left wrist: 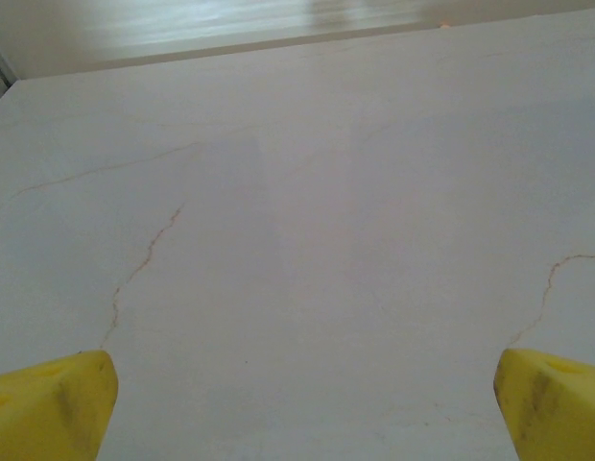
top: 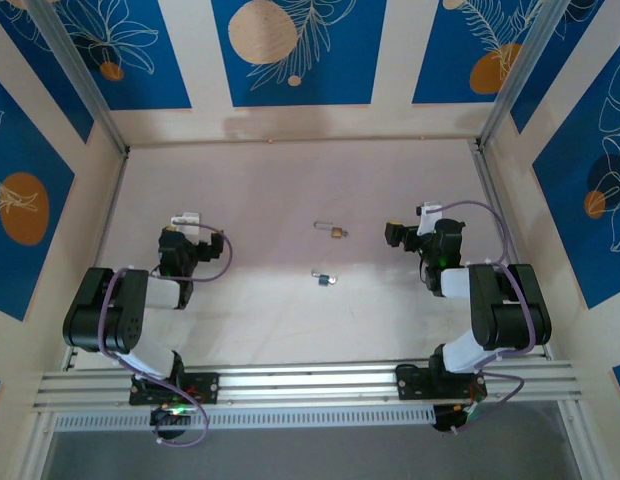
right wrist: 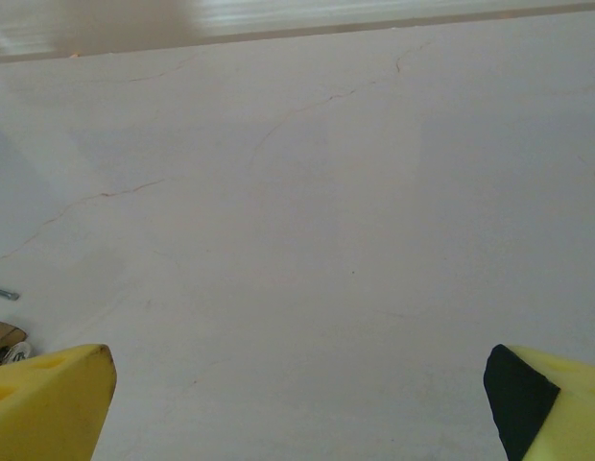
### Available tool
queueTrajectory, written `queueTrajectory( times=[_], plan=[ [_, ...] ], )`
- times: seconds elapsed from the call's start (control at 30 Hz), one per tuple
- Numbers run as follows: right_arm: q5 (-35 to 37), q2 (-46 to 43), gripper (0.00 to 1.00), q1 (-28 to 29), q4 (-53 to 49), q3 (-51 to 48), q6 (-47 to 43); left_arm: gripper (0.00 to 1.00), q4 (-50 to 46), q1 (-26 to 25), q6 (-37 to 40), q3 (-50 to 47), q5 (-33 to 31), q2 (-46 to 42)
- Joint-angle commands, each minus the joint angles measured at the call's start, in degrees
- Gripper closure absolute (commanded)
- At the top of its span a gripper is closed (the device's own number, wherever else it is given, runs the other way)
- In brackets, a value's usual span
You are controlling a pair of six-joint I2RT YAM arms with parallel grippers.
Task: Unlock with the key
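I have the pale table [top: 270,190] in front of me. Fine hairline cracks run across its surface, and blue patterned wall panels close it in on three sides. The metal rail [top: 310,380] runs along the near edge with both bases bolted to it.

The left arm [top: 105,310] is folded on its own side of the table and the right arm [top: 505,305] mirrors it on the other side, both pointing towards the far wall.

The left gripper [left wrist: 302,370] has its yellow fingers spread wide, one at each lower corner of its wrist camera, with bare table between them. The right gripper [right wrist: 297,363] is spread just as wide, and it too has bare table between its fingers. Neither one is pinching anything.

The padlock [top: 336,232] lies flat in the middle of the table, between the two grippers and nearer the right one, but well apart from both. It has a brass body, and its shackle points towards the left arm's side. On the right wrist camera a sliver of it sits at the left edge, outside the left finger and not between the fingers.

A second, smaller padlock lies near the first on the side closer to the arm bases, and there is a gap between the two. It looks dark with a small silvery part. It is also well apart from both grippers.
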Motion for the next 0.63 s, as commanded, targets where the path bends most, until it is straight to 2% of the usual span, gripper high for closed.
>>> queueTrajectory(
  times=[0.0,0.6],
  plan=[
    [0.71,-0.28,0.01,0.27,0.29,0.26,0.21,0.00,0.07,-0.12,1.12,0.96,1.40,0.31],
    [0.66,-0.32,0.01,0.26,0.25,0.27,0.21,0.00,0.25,-0.14,1.04,1.01,0.72,0.33]
  ],
)
